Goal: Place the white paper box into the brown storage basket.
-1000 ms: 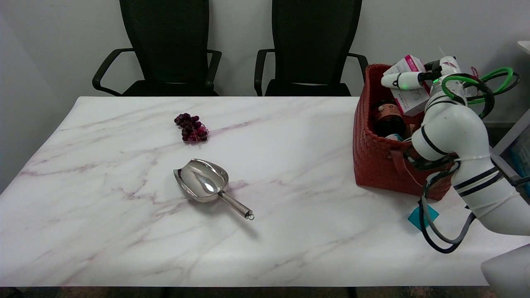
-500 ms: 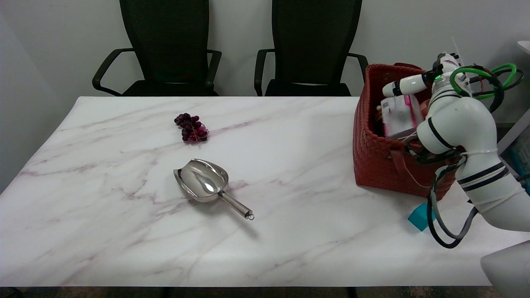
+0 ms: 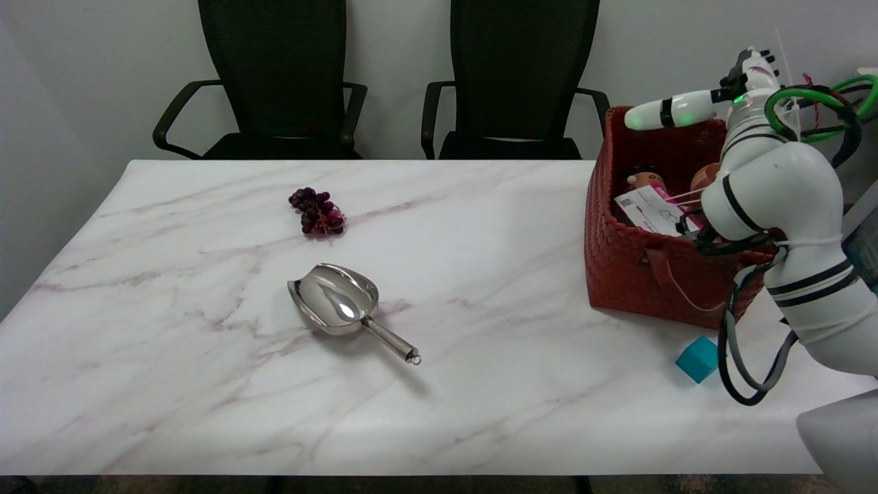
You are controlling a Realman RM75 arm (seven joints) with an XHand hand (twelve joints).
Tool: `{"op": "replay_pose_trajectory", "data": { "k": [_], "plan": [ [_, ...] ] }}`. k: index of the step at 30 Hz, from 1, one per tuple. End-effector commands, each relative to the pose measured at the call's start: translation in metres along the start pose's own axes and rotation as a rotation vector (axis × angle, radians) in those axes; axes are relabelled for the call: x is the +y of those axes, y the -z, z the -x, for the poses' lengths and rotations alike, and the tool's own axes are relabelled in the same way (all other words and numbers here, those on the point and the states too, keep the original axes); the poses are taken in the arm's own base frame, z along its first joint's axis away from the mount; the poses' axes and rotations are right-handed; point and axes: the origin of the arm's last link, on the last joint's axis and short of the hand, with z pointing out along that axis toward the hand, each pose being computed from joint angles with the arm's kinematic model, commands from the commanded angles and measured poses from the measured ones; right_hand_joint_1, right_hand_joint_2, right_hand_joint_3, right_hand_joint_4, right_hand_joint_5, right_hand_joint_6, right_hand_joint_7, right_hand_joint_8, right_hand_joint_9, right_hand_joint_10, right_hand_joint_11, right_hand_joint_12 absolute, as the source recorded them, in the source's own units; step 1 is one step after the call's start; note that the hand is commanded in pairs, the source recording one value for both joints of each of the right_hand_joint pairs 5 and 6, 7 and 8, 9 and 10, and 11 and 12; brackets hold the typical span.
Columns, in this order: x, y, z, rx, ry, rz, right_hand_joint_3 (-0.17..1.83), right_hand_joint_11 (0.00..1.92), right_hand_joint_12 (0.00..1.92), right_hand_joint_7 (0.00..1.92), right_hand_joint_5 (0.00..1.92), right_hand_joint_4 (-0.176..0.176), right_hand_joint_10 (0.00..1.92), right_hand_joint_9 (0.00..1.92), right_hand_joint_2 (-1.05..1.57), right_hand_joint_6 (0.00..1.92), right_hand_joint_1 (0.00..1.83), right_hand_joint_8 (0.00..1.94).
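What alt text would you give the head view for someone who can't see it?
The white paper box lies inside the brown storage basket; the right hand is raised above, holding nothing. Grapes, a metal scoop and a teal cube sit on the marble table.

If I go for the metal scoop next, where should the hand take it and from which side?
Take the metal scoop by its thin round handle, which sticks out toward the table's near right and ends in a small ring. Probably best to come from above on the right: the handle sticks up clear of the table with bare marble on both sides, while the wide bowl offers little to pinch.
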Motion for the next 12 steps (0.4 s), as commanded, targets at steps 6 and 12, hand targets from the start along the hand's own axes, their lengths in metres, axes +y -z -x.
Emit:
{"op": "replay_pose_trajectory", "data": {
  "k": [6,12],
  "plan": [
    [-0.024,0.055,-0.013,0.215,-0.174,-0.314,0.33,0.10,0.10,0.34,0.00,0.000,0.32,0.32,-0.08,0.00,1.21,0.34],
    [-0.003,0.087,0.004,0.276,-0.180,-0.449,0.45,0.14,0.14,0.40,0.05,0.000,0.36,0.36,0.10,0.05,1.21,0.40]
  ]
}}
